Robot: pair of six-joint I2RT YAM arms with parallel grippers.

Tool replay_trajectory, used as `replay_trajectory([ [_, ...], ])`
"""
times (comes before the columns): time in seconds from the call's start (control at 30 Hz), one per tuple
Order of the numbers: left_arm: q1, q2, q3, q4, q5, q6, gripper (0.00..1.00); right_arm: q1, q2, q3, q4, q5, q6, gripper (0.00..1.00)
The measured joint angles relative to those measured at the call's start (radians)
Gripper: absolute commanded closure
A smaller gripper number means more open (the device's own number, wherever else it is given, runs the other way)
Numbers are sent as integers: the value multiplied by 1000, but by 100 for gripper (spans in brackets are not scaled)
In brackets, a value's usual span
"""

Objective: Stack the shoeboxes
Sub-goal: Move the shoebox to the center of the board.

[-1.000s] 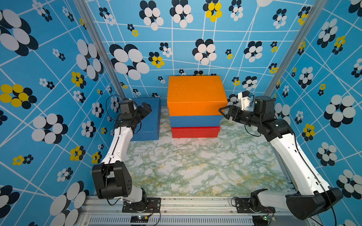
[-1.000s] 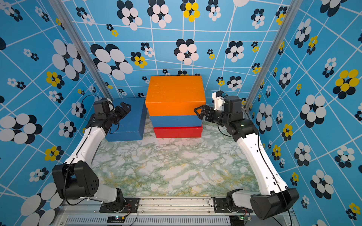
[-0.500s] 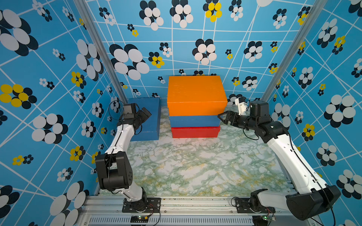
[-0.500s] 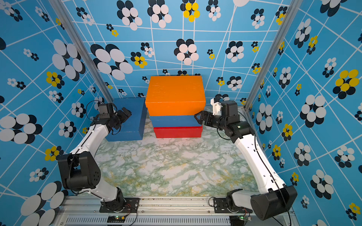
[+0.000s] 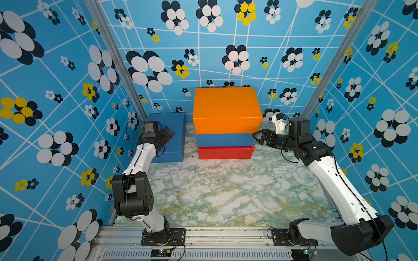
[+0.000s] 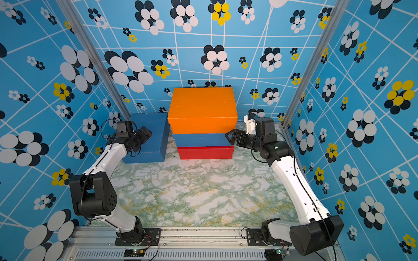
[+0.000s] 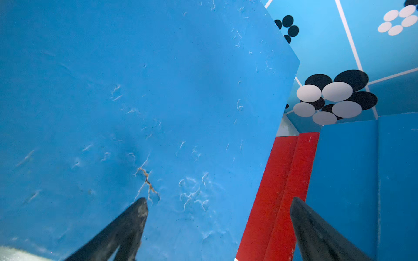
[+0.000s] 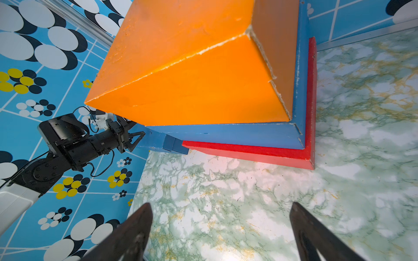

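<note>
An orange shoebox [image 5: 226,108] lies on a blue shoebox [image 5: 224,140], which lies on a red shoebox [image 5: 225,153], stacked at the back middle in both top views. A second blue shoebox [image 5: 178,122] lies flat on the table to their left. My left gripper [image 5: 168,133] is open just over that box's top [image 7: 158,90], both fingers above its lid. My right gripper [image 5: 256,137] is open at the right end of the stack, level with the orange box, nothing between its fingers [image 8: 300,217]. The right wrist view shows the stack's corner [image 8: 226,134].
The marble-patterned table [image 5: 214,192] stretches in front of the boxes. Patterned blue walls [image 5: 67,113] close in on the left, back and right, with metal corner posts [image 5: 126,74]. A metal rail [image 5: 226,235] with both arm bases runs along the front edge.
My right gripper has come down a little, still level with the orange box. My left arm has drawn in and its gripper has sunk slightly over the left blue box.
</note>
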Motion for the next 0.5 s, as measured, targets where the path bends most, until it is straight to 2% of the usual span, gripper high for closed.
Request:
replay_trajectory([
  [0.5,0,46,1,-5,-11,-7,0,-3,-11,-6,-1,7,0,3],
])
